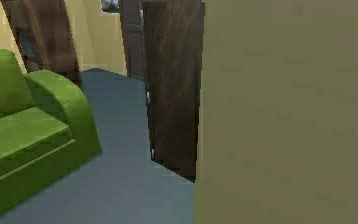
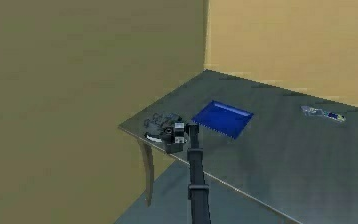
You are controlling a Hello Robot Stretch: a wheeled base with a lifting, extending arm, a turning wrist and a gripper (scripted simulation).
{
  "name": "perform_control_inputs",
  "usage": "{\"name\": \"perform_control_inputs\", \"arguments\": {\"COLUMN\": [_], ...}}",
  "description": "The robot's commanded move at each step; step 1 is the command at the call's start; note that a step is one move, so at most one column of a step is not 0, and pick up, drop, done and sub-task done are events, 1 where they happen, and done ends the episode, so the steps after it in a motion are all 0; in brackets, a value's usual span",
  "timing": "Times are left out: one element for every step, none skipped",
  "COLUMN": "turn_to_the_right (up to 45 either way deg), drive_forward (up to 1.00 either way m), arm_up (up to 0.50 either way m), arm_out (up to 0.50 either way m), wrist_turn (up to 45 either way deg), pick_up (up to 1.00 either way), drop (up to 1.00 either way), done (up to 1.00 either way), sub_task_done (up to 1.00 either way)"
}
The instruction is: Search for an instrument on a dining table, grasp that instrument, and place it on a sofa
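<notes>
Tool over the surface corner, at 8 o'clock of 1 blue flat item, probably placed for a grasp; grip state and load cannot be told. Instrument unconfirmed; 1 small item at 3 o'clock.

Home interior, living area by look. Bright green upholstered sofa with fat rounded arm, on blue-grey floor. Dark brown wooden door standing open beside plain tan wall; pale yellow wall beyond. Arm side view: grey surface on curved leg, domestic table style, flat blue rectangular tray on top.
</notes>
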Motion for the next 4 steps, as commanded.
{"name": "perform_control_inputs", "arguments": {"turn_to_the_right": [0.0, 0.0, 0.0, 0.0], "drive_forward": [0.0, 0.0, 0.0, 0.0], "arm_up": [0.1, 0.2, 0.0, 0.0], "arm_out": [0.0, 0.0, 0.0, 0.0], "wrist_turn": [0.0, 0.0, -45.0, -45.0], "pick_up": [0.0, 0.0, 0.0, 0.0], "drop": [0.0, 0.0, 0.0, 0.0], "done": [0.0, 0.0, 0.0, 0.0], "sub_task_done": [0.0, 0.0, 0.0, 0.0]}}
